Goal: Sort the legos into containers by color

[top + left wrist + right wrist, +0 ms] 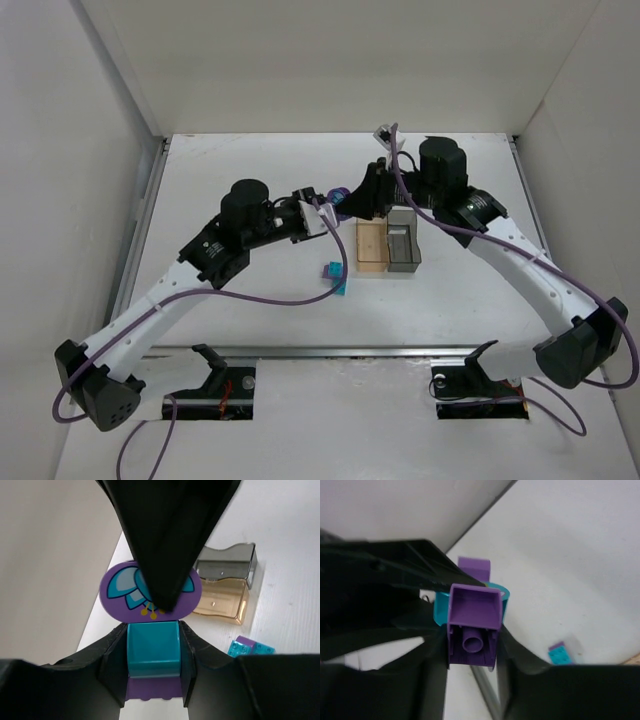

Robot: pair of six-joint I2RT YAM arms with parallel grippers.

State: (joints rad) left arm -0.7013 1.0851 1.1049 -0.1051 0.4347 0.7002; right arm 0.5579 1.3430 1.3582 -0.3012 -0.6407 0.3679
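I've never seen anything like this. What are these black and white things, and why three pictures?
These are two robot arms, a left arm and a right arm, bolted to a white table. One picture looks down from above; the other two come from cameras on the wrists. An orange bin and a grey bin stand on the table, loose bricks nearby. The left gripper clamps a purple-and-teal brick clump; the right gripper pinches a purple brick, seemingly part of it.

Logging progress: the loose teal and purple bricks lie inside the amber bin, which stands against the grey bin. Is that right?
No. The loose bricks lie on the table beside the amber bin, not inside it, as the top view shows. It does stand against the grey bin.
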